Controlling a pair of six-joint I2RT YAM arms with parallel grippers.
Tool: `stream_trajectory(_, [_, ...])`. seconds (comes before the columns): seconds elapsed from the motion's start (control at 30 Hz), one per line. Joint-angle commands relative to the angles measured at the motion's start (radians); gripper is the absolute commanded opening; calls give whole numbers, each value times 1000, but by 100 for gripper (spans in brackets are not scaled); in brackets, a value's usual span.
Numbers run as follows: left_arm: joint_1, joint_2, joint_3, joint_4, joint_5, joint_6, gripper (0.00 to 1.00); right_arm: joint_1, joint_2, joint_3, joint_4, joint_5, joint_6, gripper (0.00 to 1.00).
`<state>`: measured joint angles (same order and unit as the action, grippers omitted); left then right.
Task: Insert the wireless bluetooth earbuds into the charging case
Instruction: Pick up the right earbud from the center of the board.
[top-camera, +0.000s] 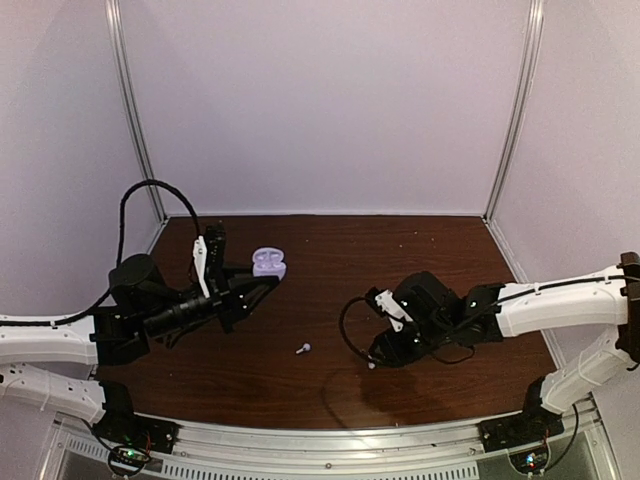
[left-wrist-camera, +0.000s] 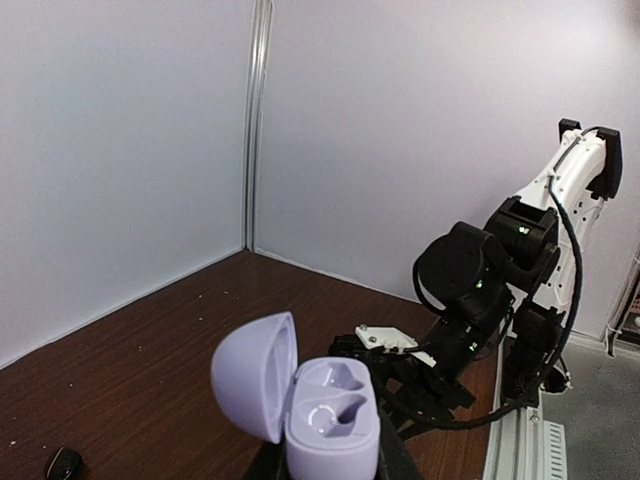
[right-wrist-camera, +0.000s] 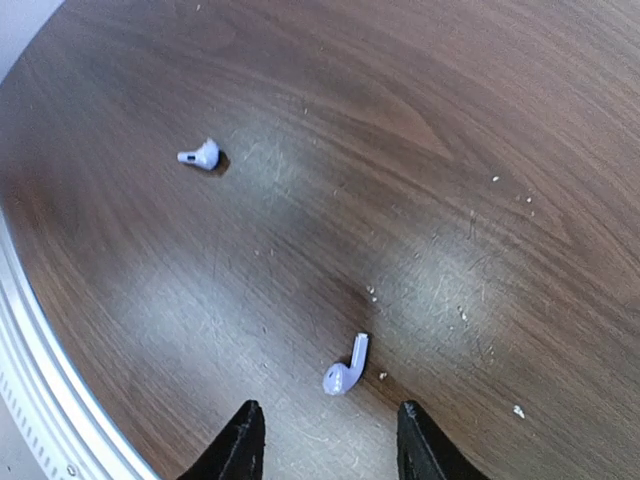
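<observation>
Earbud (right-wrist-camera: 345, 368) nearest the desk's (right-wrist-camera: 450, 150) front edge lies just ahead of the spread, empty right fingers (right-wrist-camera: 243, 440); a second earbud (right-wrist-camera: 200, 155) lies apart. Left fingers (top-camera: 252, 288) clamp the charging case (left-wrist-camera: 330, 420), lid open, apparently empty. Pickup step: right fingers must descend, straddle it, pinch gently.

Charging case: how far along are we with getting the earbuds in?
Done: the charging case is open in the left gripper, both wells empty. In hand: the right gripper hangs open over the near earbud. Left: grasp and seat it, then the far earbud.
</observation>
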<state>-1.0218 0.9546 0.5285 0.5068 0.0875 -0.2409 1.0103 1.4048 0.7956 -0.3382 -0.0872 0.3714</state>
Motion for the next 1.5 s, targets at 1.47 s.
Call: stream_trajectory(1.47, [6,-21,22,44,-9,17,0,197,197,-354,618,360,210,31])
